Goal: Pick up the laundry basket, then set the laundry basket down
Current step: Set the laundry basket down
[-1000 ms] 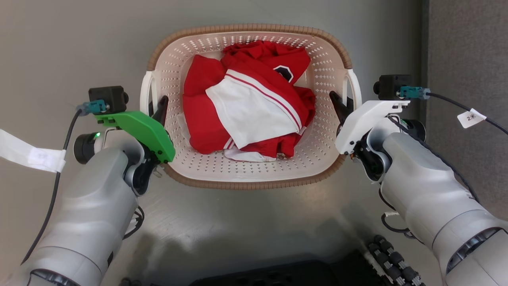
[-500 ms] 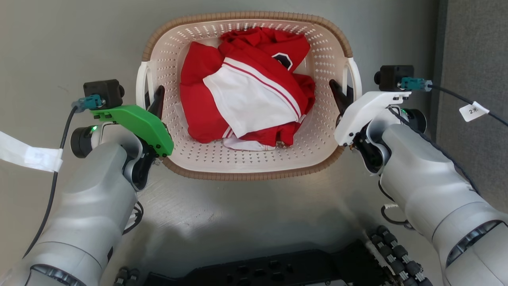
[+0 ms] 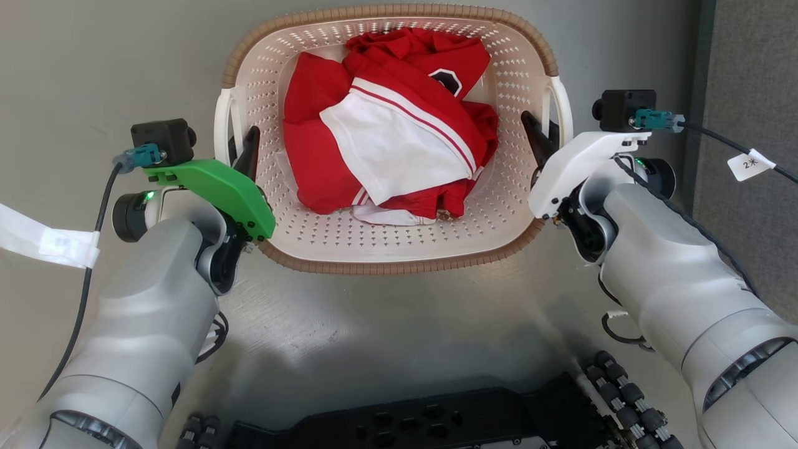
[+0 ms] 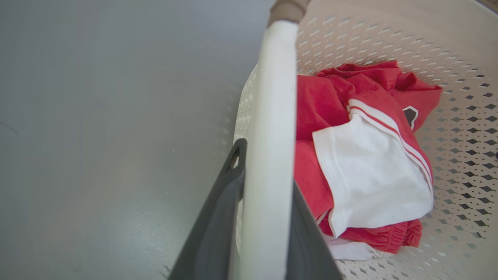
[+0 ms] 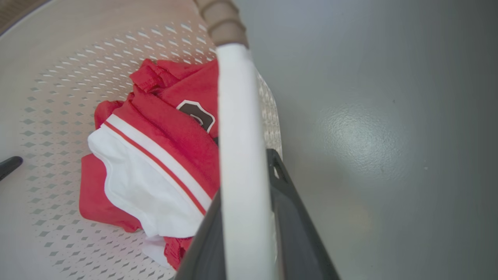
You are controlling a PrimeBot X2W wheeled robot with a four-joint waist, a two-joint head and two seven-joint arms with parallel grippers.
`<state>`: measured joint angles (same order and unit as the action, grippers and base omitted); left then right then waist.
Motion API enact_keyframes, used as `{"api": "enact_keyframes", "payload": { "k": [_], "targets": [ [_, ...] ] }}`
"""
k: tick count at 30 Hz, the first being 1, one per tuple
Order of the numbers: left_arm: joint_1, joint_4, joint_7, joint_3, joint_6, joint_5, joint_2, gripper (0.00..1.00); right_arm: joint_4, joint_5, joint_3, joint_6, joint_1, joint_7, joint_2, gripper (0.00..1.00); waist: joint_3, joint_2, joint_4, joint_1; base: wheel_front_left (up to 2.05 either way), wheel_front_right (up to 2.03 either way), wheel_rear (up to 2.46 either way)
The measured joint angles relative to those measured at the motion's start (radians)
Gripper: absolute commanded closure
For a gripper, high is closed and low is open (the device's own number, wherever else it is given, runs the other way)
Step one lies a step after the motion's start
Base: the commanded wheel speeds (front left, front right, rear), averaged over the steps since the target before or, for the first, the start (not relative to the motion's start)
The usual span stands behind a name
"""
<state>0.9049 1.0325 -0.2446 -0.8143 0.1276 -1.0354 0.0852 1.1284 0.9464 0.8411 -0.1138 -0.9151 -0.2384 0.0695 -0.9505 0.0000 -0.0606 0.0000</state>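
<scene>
The left tool (image 4: 266, 167) clamps its two dark fingers (image 4: 218, 217) on either side of the white handle (image 4: 272, 97) of the laundry basket (image 4: 459, 116), with crumpled red and white clothes (image 4: 369, 171) inside to the tool's right, grey floor (image 4: 109, 136) to its left, and the brown rim (image 4: 286, 7) beyond its tips.

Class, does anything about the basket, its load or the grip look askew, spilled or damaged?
Nothing stands out. The left gripper and right gripper each clamp a side handle of the laundry basket; the red-and-white clothes lie wholly inside.

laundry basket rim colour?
Brown with a braided look; the rim of the laundry basket shows best in the head view.
</scene>
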Motion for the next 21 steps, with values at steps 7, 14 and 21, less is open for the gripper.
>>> {"api": "enact_keyframes", "payload": {
  "k": [7,14,21],
  "targets": [
    [0.0,0.009,-0.003,-0.001,0.0,-0.01,-0.005,0.36,0.011,0.004,-0.012,-0.01,0.0,-0.008,-0.002,0.0,-0.003,0.0,0.002,0.0,0.0,0.0,0.0],
    [0.0,0.004,-0.003,-0.011,0.001,-0.034,-0.016,0.0,0.025,0.005,-0.016,-0.011,0.0,-0.009,-0.005,0.0,0.0,0.0,0.002,0.0,0.0,0.0,0.0],
    [0.0,0.007,-0.003,-0.026,0.001,-0.034,-0.016,0.0,0.034,0.005,-0.016,-0.011,0.0,-0.009,-0.005,0.0,0.004,0.0,0.002,0.0,0.0,0.0,0.0]
  ]
}}
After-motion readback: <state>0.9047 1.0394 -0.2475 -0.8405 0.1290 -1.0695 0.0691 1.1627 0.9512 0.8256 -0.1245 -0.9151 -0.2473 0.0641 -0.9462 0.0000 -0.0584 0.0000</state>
